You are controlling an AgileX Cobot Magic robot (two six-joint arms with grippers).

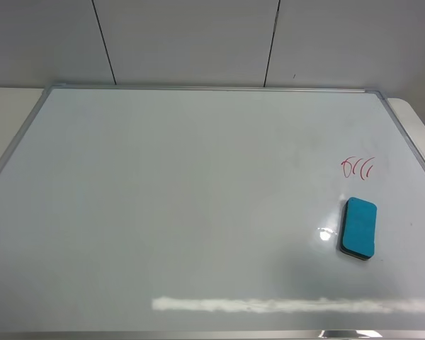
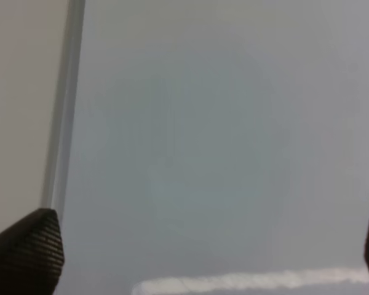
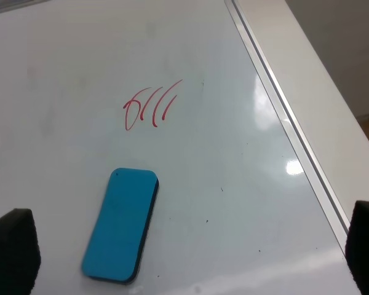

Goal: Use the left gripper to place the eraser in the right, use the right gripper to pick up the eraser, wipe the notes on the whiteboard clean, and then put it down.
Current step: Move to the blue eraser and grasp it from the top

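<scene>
The teal eraser (image 1: 358, 227) lies flat on the right part of the whiteboard (image 1: 184, 212), just below the red notes (image 1: 357, 168). Neither gripper shows in the high view. In the right wrist view the eraser (image 3: 121, 224) lies below the notes (image 3: 150, 109), and the right gripper (image 3: 190, 258) is open and empty, its fingertips (image 3: 12, 249) wide apart above the board with the eraser between them but nearer one side. In the left wrist view the left gripper (image 2: 203, 252) is open and empty over bare board near the silver frame (image 2: 63, 117).
The whiteboard's silver frame (image 1: 404, 134) runs along the right edge, with a white table surface (image 1: 421, 117) beyond it. A grey panelled wall (image 1: 198, 39) stands behind the board. A bright light reflection (image 1: 290, 305) streaks the board's near edge.
</scene>
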